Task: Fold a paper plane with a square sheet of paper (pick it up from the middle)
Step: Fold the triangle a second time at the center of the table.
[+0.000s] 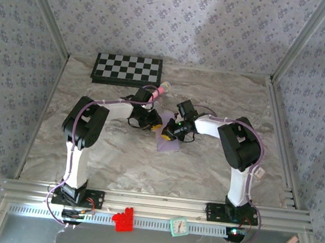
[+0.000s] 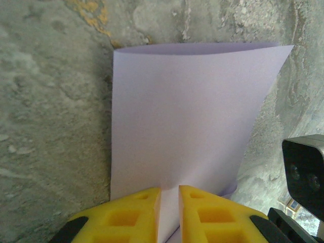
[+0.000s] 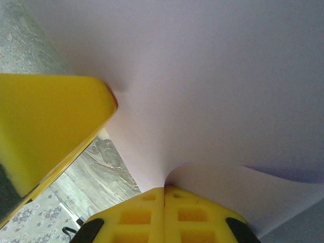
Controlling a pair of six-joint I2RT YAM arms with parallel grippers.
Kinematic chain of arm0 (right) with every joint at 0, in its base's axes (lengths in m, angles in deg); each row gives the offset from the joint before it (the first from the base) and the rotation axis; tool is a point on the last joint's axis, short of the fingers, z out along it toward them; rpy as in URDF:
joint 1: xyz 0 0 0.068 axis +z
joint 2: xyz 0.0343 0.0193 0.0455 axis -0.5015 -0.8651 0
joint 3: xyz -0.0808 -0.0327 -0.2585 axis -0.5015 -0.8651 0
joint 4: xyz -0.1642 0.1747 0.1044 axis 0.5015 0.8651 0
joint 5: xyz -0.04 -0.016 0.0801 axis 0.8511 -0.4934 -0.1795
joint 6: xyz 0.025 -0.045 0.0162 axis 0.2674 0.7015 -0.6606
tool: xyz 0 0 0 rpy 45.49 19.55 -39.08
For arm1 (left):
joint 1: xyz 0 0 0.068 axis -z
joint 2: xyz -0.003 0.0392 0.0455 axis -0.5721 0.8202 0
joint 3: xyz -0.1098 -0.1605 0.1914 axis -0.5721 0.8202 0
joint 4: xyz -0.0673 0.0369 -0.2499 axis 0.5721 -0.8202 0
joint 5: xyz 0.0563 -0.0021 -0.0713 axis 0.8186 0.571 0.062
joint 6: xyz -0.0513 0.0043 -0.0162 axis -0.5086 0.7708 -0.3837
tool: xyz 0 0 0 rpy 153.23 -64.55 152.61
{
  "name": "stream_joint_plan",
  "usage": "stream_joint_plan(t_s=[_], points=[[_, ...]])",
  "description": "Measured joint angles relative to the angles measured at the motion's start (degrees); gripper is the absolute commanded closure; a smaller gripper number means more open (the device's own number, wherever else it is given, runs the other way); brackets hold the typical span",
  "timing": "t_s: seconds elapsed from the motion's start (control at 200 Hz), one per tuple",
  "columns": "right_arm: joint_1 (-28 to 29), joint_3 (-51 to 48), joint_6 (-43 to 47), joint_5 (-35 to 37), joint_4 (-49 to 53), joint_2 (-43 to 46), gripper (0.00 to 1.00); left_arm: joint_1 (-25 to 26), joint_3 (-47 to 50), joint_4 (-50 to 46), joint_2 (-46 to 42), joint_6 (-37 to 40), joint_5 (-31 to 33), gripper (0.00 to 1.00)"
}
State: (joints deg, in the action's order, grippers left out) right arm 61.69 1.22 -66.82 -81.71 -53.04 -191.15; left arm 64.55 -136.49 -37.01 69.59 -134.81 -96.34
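Your left claw [image 2: 169,193] pinches an edge of the thin pale-lavender paper sheet [image 2: 187,116], over the grey marbled bench [image 2: 50,101].

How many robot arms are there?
2. The left arm is on the left and the right arm is on the right. Both reach toward the purple paper between them.

- The square sheet of paper [image 2: 187,116] is showing as thin, smooth, matt pale-lavender paper.
- The table [image 2: 50,101] is looking like marbled grey stone, dull and slightly gritty up close.
- The left gripper [image 2: 169,195] and right gripper [image 3: 164,191] are showing matt yellow moulded plastic.
- The rail [image 1: 159,203] is gleaming as ribbed bare metal.
- The checkered board [image 1: 127,69] is looking smooth, faintly glossy.
- The walls [image 1: 180,18] are looking like matt patterned wallpaper.
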Motion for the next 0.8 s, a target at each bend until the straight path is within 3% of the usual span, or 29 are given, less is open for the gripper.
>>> stream_joint_plan(t_s=[0.46, 0.8], points=[[-0.2, 1.2, 0.0, -0.6, 1.4, -0.8, 0.85, -1.0, -0.4, -2.6, -1.7, -0.6, 1.1, 0.75], [-0.2, 2.3, 0.6, -2.0, 1.2, -1.0, 0.63, -6.1, 1.5, -3.0, -10.0, -1.9, 4.4, 0.70]])
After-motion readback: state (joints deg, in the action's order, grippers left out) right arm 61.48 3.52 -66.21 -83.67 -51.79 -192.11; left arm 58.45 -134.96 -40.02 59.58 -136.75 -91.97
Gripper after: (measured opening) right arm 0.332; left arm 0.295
